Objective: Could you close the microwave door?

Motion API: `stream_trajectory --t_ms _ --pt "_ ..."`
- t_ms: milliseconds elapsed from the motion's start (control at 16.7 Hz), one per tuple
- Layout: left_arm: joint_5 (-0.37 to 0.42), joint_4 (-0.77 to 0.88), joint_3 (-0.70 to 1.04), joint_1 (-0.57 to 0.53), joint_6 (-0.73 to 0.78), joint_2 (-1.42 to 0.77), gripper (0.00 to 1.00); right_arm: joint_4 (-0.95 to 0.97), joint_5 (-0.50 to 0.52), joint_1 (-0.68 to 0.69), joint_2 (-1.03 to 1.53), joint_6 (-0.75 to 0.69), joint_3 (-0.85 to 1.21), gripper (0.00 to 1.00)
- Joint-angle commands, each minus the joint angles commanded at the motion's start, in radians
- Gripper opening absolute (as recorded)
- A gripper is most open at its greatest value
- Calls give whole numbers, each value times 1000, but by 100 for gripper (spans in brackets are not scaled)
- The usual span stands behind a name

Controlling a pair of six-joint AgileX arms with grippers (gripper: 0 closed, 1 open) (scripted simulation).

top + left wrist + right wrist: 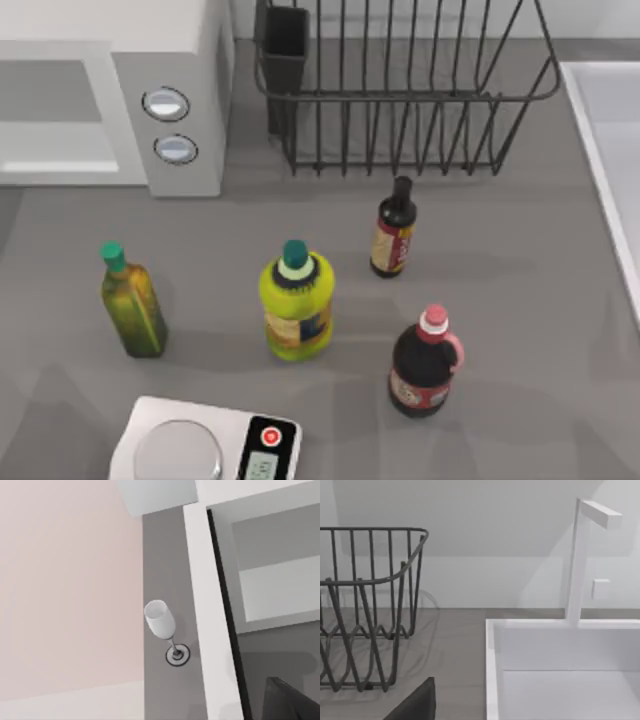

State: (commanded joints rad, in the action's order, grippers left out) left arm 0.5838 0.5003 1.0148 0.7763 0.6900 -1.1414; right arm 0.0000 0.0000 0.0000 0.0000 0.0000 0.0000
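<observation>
Can't tell how my jaws are set, but the door (202,605) next to my left wrist looks stiff, light, hinged, so I'd push its flat face, not grab.

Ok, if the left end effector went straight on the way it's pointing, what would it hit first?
Likely the microwave: the left end effector faces its white front edge and open inside. A wine glass stands just beside that line. Depth is unclear.
</observation>
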Motion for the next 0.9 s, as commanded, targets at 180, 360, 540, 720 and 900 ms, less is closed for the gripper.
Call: stream_trajectory --t_ms 180,360,540,720,900 --pt "34 107 191 104 117 -296 0 0 0 0 0 0 0 100" --pt "64 198 322 198 190 -498 0 0 0 0 0 0 0 100" --pt "85 255 377 262 230 -604 0 0 0 0 0 0 0 100" --pt "89 266 384 276 237 -623 0 0 0 0 0 0 0 100" --pt "87 264 381 272 236 -621 0 0 0 0 0 0 0 100"
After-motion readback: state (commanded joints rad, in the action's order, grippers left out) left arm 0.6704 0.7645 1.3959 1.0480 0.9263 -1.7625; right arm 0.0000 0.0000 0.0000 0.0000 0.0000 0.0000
